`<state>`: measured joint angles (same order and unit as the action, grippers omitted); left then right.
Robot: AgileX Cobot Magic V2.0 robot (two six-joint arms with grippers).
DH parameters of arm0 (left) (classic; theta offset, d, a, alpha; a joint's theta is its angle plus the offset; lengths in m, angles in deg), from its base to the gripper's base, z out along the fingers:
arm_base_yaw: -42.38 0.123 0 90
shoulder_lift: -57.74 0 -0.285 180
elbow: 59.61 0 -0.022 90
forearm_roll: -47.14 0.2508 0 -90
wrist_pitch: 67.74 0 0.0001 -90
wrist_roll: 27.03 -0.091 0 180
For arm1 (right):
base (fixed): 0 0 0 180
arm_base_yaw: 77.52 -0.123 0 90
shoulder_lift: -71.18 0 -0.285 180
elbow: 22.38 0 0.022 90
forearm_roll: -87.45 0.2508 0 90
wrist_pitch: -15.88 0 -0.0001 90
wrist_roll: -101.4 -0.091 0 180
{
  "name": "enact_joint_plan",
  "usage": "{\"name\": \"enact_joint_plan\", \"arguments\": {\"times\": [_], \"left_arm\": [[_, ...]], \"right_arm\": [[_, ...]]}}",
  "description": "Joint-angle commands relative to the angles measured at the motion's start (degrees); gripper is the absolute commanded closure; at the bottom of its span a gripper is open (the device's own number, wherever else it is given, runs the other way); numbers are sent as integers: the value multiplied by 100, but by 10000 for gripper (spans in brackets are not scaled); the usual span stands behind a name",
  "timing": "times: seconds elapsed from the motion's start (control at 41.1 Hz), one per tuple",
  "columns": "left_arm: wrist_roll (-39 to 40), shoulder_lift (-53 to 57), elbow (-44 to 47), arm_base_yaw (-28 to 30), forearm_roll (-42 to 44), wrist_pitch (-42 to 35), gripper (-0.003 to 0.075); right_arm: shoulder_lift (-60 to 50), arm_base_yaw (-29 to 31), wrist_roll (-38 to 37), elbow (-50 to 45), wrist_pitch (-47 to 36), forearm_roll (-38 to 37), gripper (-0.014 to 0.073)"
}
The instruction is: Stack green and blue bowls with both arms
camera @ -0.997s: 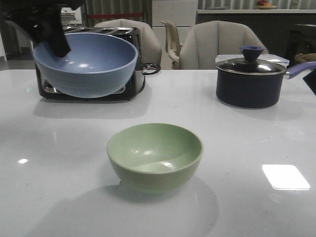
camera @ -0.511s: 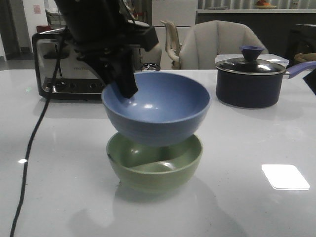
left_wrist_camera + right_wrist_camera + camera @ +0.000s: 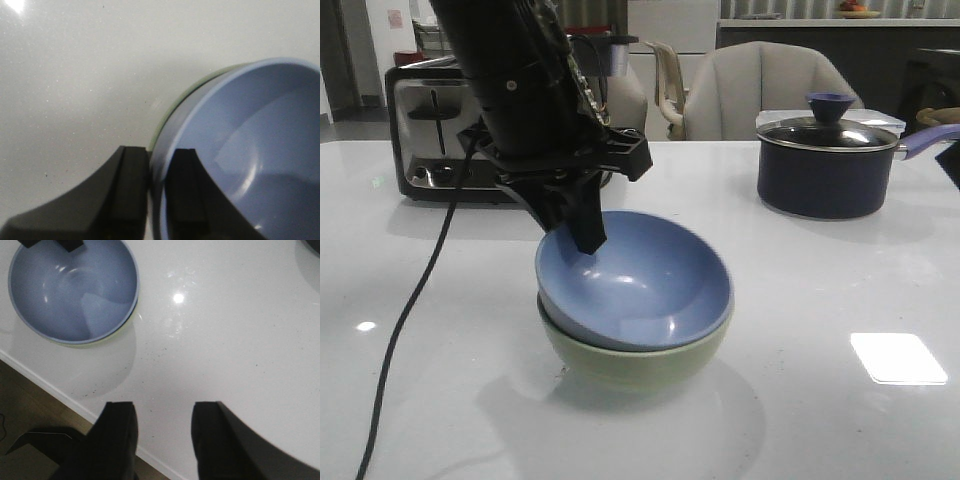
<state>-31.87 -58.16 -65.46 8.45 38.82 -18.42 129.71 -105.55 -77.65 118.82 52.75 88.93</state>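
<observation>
The dusty blue bowl (image 3: 640,285) sits tilted inside the pale green bowl (image 3: 620,360) near the middle of the white table. My left gripper (image 3: 582,232) is opening around the blue bowl's far-left rim, one finger inside and one outside. The left wrist view shows the blue bowl (image 3: 250,150), a sliver of the green bowl's rim (image 3: 172,107), and my left gripper (image 3: 157,165) opening around the rim. My right gripper (image 3: 161,412) is open and empty above the table's edge, apart from the blue bowl (image 3: 75,290); only a dark edge of that arm shows at the front view's right border.
A toaster (image 3: 430,130) stands at the back left. A dark lidded saucepan (image 3: 825,165) with a blue knob stands at the back right. The left arm's black cable (image 3: 415,310) trails down across the table's left side. Chairs stand behind the table.
My left gripper carried the blue bowl from in front of the toaster to the right and down into the green bowl, where it now rests tilted.
</observation>
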Motion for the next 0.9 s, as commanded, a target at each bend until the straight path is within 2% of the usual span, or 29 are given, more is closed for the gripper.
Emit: {"name": "enact_joint_plan", "arguments": {"times": [0.0, 0.049, 0.122, 0.462, 0.657, 0.876], "left_arm": [[8, 291, -181, -25, -55, -219, 339], [8, 305, -181, -25, -55, -219, 279], [8, 392, -181, -25, -42, -186, 238], [8, 1952, 86, -25, 287, 24, 240], [8, 3287, 1005, -25, 441, -207, 240], [8, 4926, 2441, -25, 637, -660, 240]], "right_arm": [[-70, -7, 42, 150, -315, -60, 208], [-70, -7, 42, 150, -315, -60, 208], [-70, -7, 42, 150, -315, -60, 208], [-70, -7, 42, 150, -315, -60, 208], [-70, -7, 42, 150, -315, -60, 208], [-70, -7, 42, 150, -325, -60, 208]]}}
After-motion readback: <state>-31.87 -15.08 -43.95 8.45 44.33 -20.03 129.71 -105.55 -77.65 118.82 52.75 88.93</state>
